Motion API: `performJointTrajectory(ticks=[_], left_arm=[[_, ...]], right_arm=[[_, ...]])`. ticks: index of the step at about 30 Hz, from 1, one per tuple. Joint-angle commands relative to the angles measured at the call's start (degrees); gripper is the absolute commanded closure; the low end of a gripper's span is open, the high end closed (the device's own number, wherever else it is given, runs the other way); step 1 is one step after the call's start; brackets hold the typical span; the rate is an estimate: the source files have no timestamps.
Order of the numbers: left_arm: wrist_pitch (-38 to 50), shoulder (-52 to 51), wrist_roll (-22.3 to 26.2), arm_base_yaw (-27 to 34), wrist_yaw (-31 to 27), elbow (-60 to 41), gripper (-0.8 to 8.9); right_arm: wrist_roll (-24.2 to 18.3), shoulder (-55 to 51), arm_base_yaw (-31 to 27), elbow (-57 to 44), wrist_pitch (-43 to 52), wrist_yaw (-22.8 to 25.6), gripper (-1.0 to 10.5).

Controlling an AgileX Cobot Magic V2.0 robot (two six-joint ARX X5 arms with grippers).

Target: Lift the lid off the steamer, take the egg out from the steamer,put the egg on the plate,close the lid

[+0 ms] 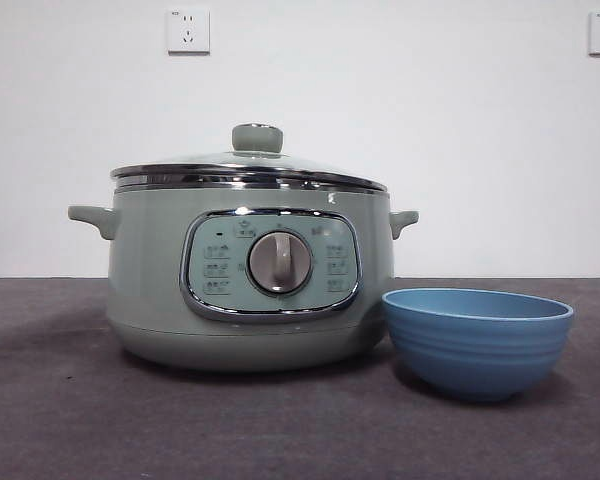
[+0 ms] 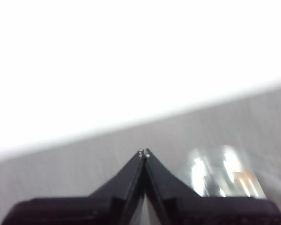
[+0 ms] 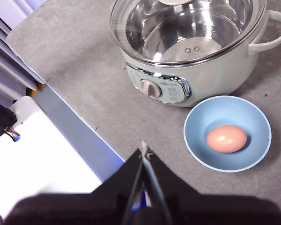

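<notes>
Front view: egg hidden behind the wall of the plate [image 1: 477, 340]; both arms out of frame. Left wrist view: blurred and overexposed, upper half washed out white; only a grey surface and a smeared shiny reflection discernible beside the jaws. Right wrist view: far edge of the steamer [image 3: 215, 75] and most of the lid knob cut off by the frame edge.

Left gripper [image 2: 144, 153]: jaws closed tip to tip, holding nothing, touching nothing.

Right gripper [image 3: 144, 151]: jaws pressed together, empty, raised above the grey tabletop [image 3: 84, 84], well apart from all task objects.

Ahead of the right gripper: steamer with lid [image 3: 187, 28] seated on its rim, control panel facing the gripper. Nearer the gripper, just beside the steamer base: blue plate, upright, with the brown egg [image 3: 226, 138] lying at its centre.
</notes>
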Motion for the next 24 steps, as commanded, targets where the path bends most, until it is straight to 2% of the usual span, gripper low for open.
performJointTrajectory(ticks=[1,5,9,16,24], left_arm=[[9.7,-6.2,2.6,6.7,1.2,-9.8,8.17],[19.4,-14.6,2.5,11.8,-1.4,-23.8,8.17],[23.9,-21.9,2.0,14.4,-1.6,-36.8,8.17],[24.6,-31.6,-2.2,15.6,-1.6,-53.4,8.17],[24.5,-37.4,-5.5,15.6,-1.5,-64.0,8.16]], right_arm=[[0.3,0.0,0.1,0.1,0.1,0.2,9.5],[0.3,0.0,0.1,0.1,0.1,0.2,9.5],[0.3,0.0,0.1,0.1,0.1,0.2,9.5],[0.3,0.0,0.1,0.1,0.1,0.2,9.5],[0.3,0.0,0.1,0.1,0.1,0.2,9.5]])
